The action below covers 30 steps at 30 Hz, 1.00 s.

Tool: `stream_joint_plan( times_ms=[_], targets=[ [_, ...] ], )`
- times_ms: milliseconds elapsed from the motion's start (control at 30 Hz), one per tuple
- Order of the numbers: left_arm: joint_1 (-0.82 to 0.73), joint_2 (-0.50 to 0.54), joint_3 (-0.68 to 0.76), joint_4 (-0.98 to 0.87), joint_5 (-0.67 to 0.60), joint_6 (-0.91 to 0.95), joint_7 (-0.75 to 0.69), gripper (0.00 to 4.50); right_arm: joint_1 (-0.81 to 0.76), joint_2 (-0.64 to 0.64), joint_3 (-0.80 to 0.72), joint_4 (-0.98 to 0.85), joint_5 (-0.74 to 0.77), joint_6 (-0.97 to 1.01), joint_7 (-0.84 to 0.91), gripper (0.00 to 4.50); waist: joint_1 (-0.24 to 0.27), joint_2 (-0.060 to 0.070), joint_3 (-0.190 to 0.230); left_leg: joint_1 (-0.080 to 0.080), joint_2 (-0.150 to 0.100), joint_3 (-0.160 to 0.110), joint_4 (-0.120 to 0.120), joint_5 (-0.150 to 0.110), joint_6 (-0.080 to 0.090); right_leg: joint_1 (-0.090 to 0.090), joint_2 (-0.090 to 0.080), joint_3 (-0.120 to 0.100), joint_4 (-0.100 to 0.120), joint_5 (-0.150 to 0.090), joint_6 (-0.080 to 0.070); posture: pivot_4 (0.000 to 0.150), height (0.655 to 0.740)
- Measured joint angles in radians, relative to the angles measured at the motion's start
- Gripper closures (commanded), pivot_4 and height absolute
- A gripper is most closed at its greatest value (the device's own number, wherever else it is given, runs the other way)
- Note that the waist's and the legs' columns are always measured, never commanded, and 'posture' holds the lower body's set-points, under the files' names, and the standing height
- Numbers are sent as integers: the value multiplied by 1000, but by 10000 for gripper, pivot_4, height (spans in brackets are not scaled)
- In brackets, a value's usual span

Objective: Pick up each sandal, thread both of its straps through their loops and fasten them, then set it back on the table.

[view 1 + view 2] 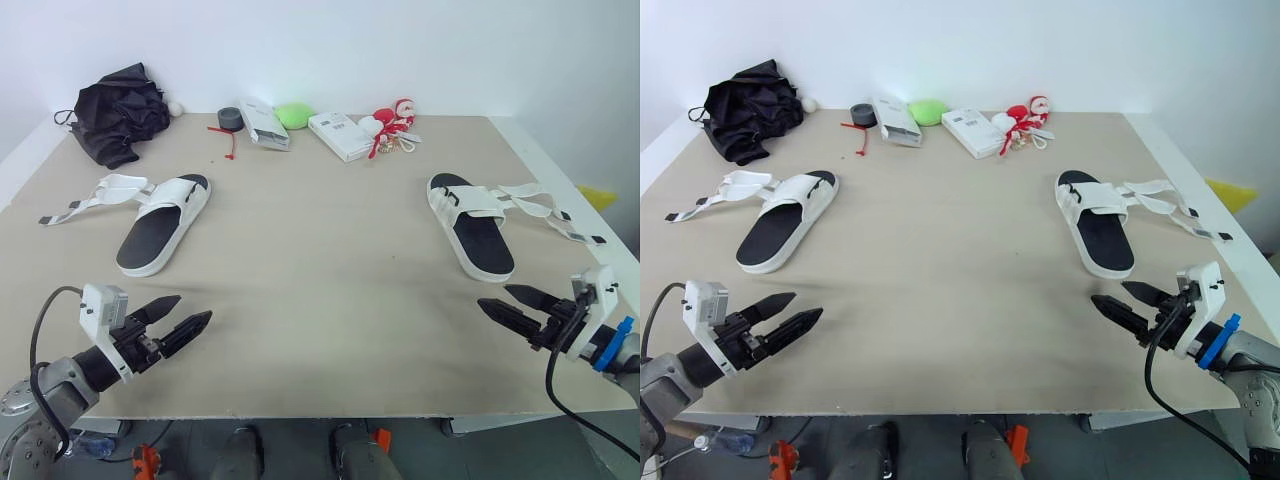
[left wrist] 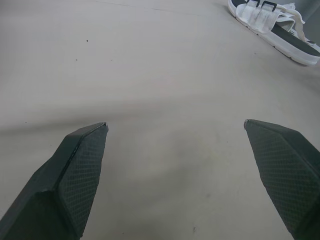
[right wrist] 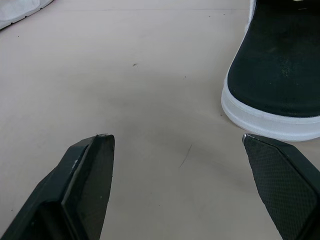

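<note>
Both end effectors hover low over the near edge of the worktop (image 1: 320, 300), and neither holds anything. The left end effector (image 1: 195, 307) is by the near left corner, with its two black fingers spread wide and pointing toward the middle of the worktop. In the left wrist view there is bare surface between the fingers. The right end effector (image 1: 493, 296) is by the near right corner and is also wide open. Its fingertips (image 3: 100, 150) are just beside the heel of the right sandal (image 1: 472, 225) but do not touch it.

The right sandal lies flat near the right edge, about halfway between the near and far edges, with the black insole facing up. Its long white straps (image 1: 545, 210) are not fastened. They lie loose on the surface and reach out toward the right edge. The left sandal (image 1: 160, 225) lies flat near the left edge, also with the insole up and a little turned. Its straps (image 1: 95, 195) are loose too and stretch toward the left edge. The two sandals are well apart from each other.

Along the far edge there is a row of other things: a black cloth (image 1: 118, 112) at the far left corner, then a roll of tape (image 1: 229, 119), two white boxes (image 1: 263, 124), a green object (image 1: 294, 114) between them and a red and white toy (image 1: 392, 120).
</note>
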Motion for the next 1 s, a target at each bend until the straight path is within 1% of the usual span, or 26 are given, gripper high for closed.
stream_joint_plan(
  times_ms=[67, 233, 500, 533, 567, 600, 633, 700, 733, 767, 800, 867, 900, 933, 967, 1000],
  targets=[
    [0, 0, 0, 0, 0, 1, 0, 0, 0, 0, 0, 0, 0, 0, 0, 819, 0, 0, 0, 0, 0, 0, 0, 0, 0, 0, 0, 0, 0, 0, 0, 1500, 7380],
    [-55, 15, -97, 6, 3, 21, -28, 0, -16, 2, 12, 0, -2, 0, -5, 819, 1, 0, 0, 0, 0, 0, 1, 0, 0, 1, 0, 0, 0, 0, 1, 1500, 7380],
    [-87, 35, -133, 14, 2, 22, -75, 0, -12, 16, 10, -4, -1, 1, -27, 819, 1, 0, 0, 0, 0, 0, 1, 0, 0, 0, 1, 0, 1, 0, 1, 1500, 7380],
    [-128, 40, -156, 41, -5, 28, -110, 0, -8, 36, 2, -18, 0, 9, -55, 819, 1, 0, 0, 0, 0, 0, 1, 0, 0, 0, 1, 0, 1, 1, 1, 1500, 7380],
    [-131, 40, -157, 42, -6, 28, -112, 0, -9, 37, 2, -19, 1, 9, -57, 819, 2, 1, -1, 0, 0, 0, 1, 0, 0, 1, 1, 0, 1, 1, 1, 1500, 7380],
    [-188, 41, -181, 78, -5, 24, -143, 0, -15, 61, 2, -48, 11, 22, -91, 819, 2, 1, -1, 0, 0, -1, 2, 1, 1, 1, 1, 0, 1, 1, 1, 1500, 7380],
    [-214, 41, -199, 92, 12, 4, -162, 0, -19, 69, 2, -65, 21, 33, -108, 819, 2, 1, -1, 0, 0, 0, 2, 1, 1, 1, 1, 0, 1, 2, 2, 1500, 7380],
    [-229, 41, -211, 99, 22, -12, -175, 0, -25, 70, 3, -77, 29, 42, -117, 819, 2, 1, -1, 0, 0, 0, 2, 1, 1, 1, 1, 1, 1, 2, 2, 1500, 7380],
    [-292, 37, -262, 138, 79, -83, -223, 0, -62, 81, 2, -102, 56, 101, -171, 819, 2, 1, -1, 0, 0, 1, 4, 1, 1, 1, 1, 1, 1, 3, 3, 1500, 7380],
    [-294, 37, -263, 139, 80, -84, -223, 0, -63, 81, 2, -102, 57, 102, -172, 819, 1, 1, 0, -1, 0, 1, 4, 1, 1, 1, 1, 1, 1, 3, 3, 1500, 7380],
    [-350, 30, -301, 157, 115, -138, -260, 0, -103, 98, 8, -126, 76, 143, -216, 819, 1, 0, -1, -1, 0, 1, 4, 1, 1, 1, 1, 1, 1, 4, 3, 1500, 7380],
    [-406, 19, -328, 170, 142, -191, -296, 0, -158, 116, 36, -141, 75, 166, -271, 819, -1, 1, -1, 0, 0, 1, 5, 1, 1, 1, 1, 1, 1, 5, 3, 1500, 7380],
    [-410, 17, -330, 172, 143, -194, -297, 0, -162, 117, 38, -141, 74, 166, -276, 819, -1, 1, -1, 0, 0, 1, 5, 1, 1, 1, 1, 1, 1, 5, 3, 1500, 7380],
    [-443, -4, -342, 192, 154, -225, -312, 0, -207, 135, 60, -135, 57, 176, -322, 819, -1, 1, -1, -1, 0, 1, 5, 1, 1, 1, 1, 1, 1, 5, 4, 1500, 7380],
    [-481, -22, -357, 222, 169, -249, -325, 0, -267, 154, 92, -124, 34, 178, -372, 819, 0, 1, -1, -2, 0, 0, 4, 1, 1, 0, 2, 1, 1, 7, 8, 1500, 7380],
    [-534, -47, -375, 273, 192, -287, -329, 0, -378, 181, 139, -59, -20, 179, -443, 819, -1, 1, -1, -2, 0, 0, 4, 1, 1, 1, 2, 1, 1, 7, 10, 1500, 7380]
  ],
)
